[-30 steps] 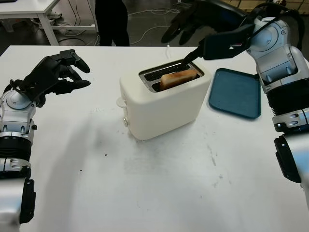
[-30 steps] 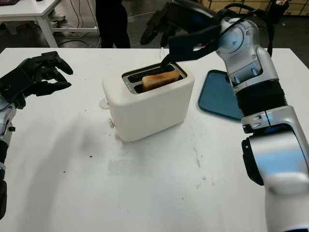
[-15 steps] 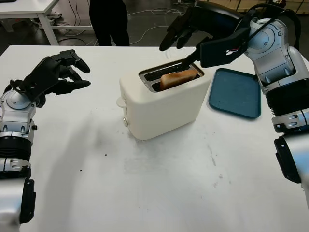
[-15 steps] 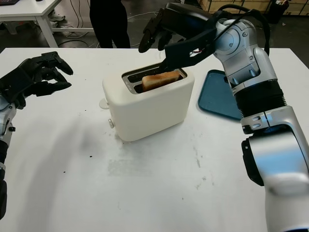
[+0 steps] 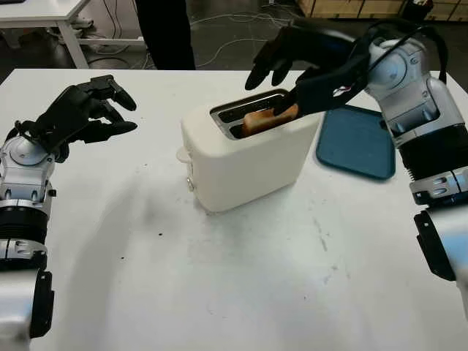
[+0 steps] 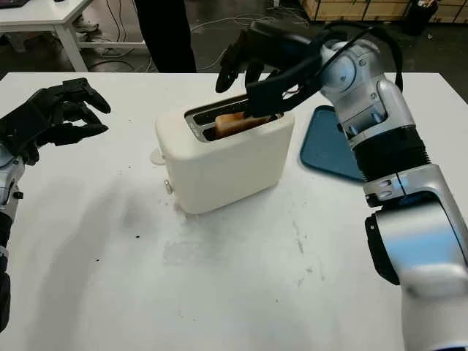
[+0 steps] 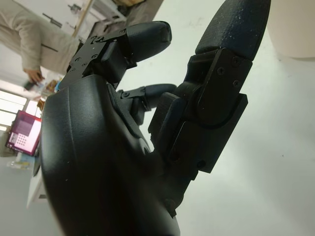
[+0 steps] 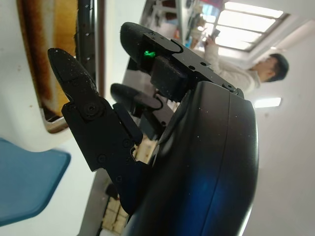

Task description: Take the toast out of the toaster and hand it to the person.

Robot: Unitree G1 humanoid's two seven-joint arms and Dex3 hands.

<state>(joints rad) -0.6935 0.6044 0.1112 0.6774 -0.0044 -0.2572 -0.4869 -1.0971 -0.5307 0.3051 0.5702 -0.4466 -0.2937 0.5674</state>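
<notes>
A white toaster point(image 5: 241, 162) stands mid-table with a browned slice of toast point(image 5: 259, 119) sticking up from its nearer slot. My right hand point(image 5: 284, 79) hovers open just over the toaster's right end. Its thumb reaches down beside the toast's right end while the other fingers hang above the far slot. In the right wrist view the toast point(image 8: 53, 54) shows close beside the thumb tip point(image 8: 66, 73). Nothing is grasped. My left hand point(image 5: 89, 110) is held open above the table at the far left.
A dark blue tray point(image 5: 358, 142) lies flat to the right of the toaster, under my right forearm. A person in dark trousers point(image 5: 164, 33) stands beyond the table's far edge. Bare white tabletop point(image 5: 241, 285) stretches in front of the toaster.
My right hand has come down slightly over the toaster, with the thumb still by the toast. The left hand has not moved.
</notes>
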